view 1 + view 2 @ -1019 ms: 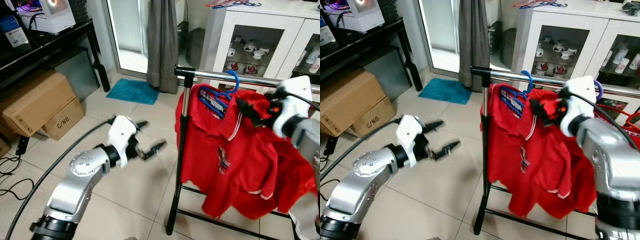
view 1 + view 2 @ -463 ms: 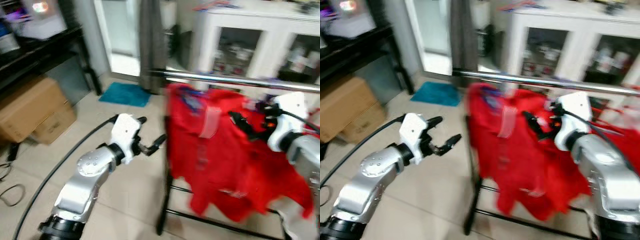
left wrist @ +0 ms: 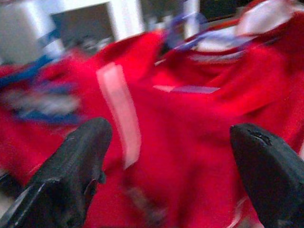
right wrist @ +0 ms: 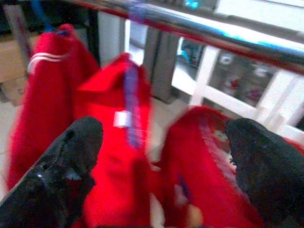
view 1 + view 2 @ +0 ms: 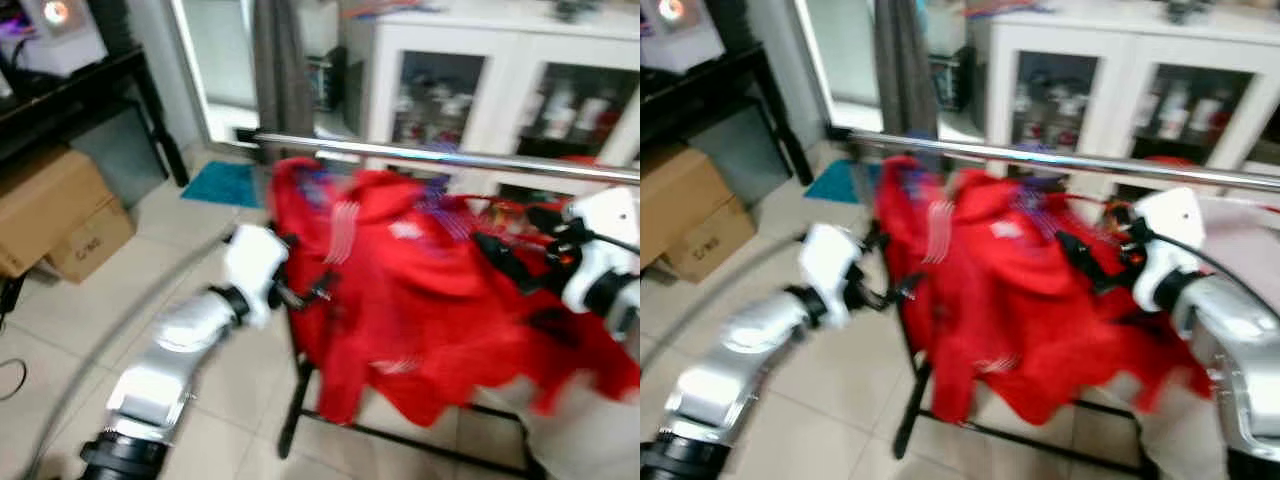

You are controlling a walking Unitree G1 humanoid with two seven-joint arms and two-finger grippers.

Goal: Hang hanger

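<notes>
Head views blurred. Chrome rail (image 5: 440,157) of the clothes rack (image 5: 292,400) runs across the frame at approx. 12 o'clock. Red shirts (image 5: 400,290) hang from it on hangers; blue hanger (image 4: 130,102) seen inside a shirt collar below the rail in right wrist view.

Left gripper (image 5: 300,290) sits at 9 o'clock of the shirts, at the rack's left end, touching or just beside the fabric; cannot tell which. Fingers (image 3: 71,166) spread wide, red cloth between them, nothing pinched.

Right gripper (image 5: 510,260) is at 3 o'clock, against the shirts below the rail. Fingers (image 4: 57,175) spread apart, shirts between, no grip.

Cardboard boxes (image 5: 55,215) on floor at 9 o'clock; white cabinet (image 5: 470,70) behind the rack.
</notes>
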